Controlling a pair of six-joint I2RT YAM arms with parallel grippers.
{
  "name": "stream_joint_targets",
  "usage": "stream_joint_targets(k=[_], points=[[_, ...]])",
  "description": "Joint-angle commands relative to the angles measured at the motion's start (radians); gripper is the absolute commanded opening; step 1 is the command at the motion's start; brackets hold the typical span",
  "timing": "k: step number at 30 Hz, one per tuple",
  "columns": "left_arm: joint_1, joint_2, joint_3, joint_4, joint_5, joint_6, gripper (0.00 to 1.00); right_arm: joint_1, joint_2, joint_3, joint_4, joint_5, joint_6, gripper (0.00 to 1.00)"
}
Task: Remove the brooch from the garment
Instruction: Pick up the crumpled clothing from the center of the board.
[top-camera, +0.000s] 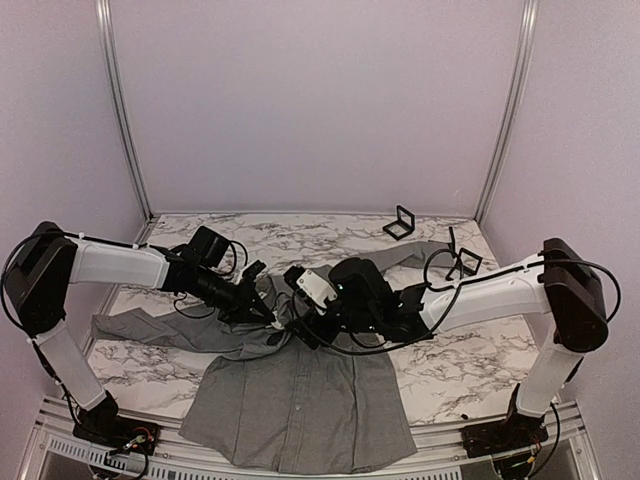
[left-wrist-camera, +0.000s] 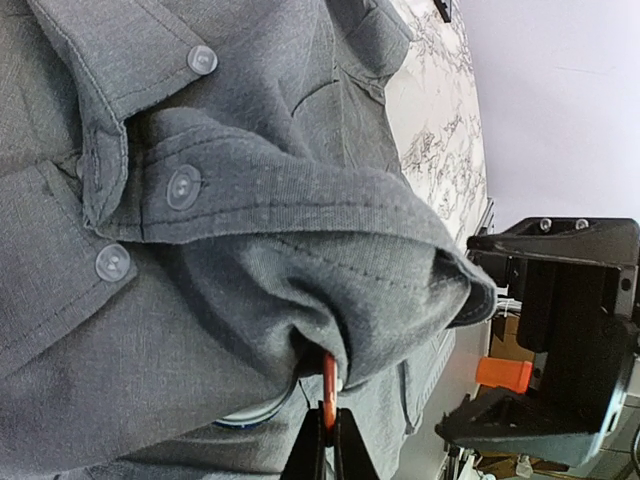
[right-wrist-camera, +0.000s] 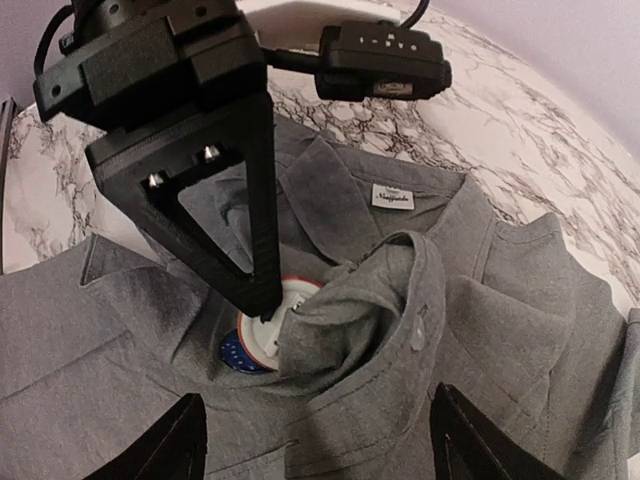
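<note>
The garment is a grey button-up shirt lying flat on the marble table, its collar bunched up between the two arms. The brooch is a round white badge with a red rim and a blue dotted patch, half covered by a fold of the collar. My left gripper is shut on the brooch's red rim, which pokes out from under the fold. From the right wrist, the left gripper's fingers come down onto the badge. My right gripper hovers open just above the collar fold, holding nothing.
Two small black stands sit at the back right of the marble table. One shirt sleeve stretches out to the left. A white label shows inside the collar. Pale walls enclose the table.
</note>
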Motion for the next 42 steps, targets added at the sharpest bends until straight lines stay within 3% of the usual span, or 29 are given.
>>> stream_joint_targets(k=[1, 15, 19, 24, 28, 30, 33, 42], points=[[0.015, -0.003, 0.012, -0.084, 0.09, 0.04, 0.0, 0.025, 0.016, -0.069, 0.153, 0.055, -0.101, 0.75], [0.015, -0.044, 0.004, -0.051, 0.175, 0.018, 0.0, 0.052, 0.159, -0.055, 0.306, 0.165, -0.191, 0.73], [0.015, -0.046, -0.006, -0.043, 0.182, 0.018, 0.0, 0.052, 0.162, -0.052, 0.333, 0.162, -0.17, 0.59], [0.015, -0.044, -0.012, -0.033, 0.187, 0.014, 0.01, 0.055, 0.16, -0.043, 0.352, 0.155, -0.154, 0.26], [0.015, -0.041, -0.006, -0.01, 0.162, -0.01, 0.14, 0.054, 0.165, -0.025, 0.337, 0.126, -0.14, 0.0], [0.015, -0.051, -0.01, 0.018, 0.131, -0.039, 0.34, 0.054, 0.168, -0.014, 0.324, 0.113, -0.122, 0.0], [0.015, -0.087, -0.04, 0.08, 0.081, -0.101, 0.47, 0.054, 0.174, 0.018, 0.282, 0.106, -0.074, 0.0], [0.011, -0.245, -0.156, 0.24, -0.091, -0.272, 0.55, 0.054, 0.209, 0.127, 0.15, 0.149, 0.053, 0.0]])
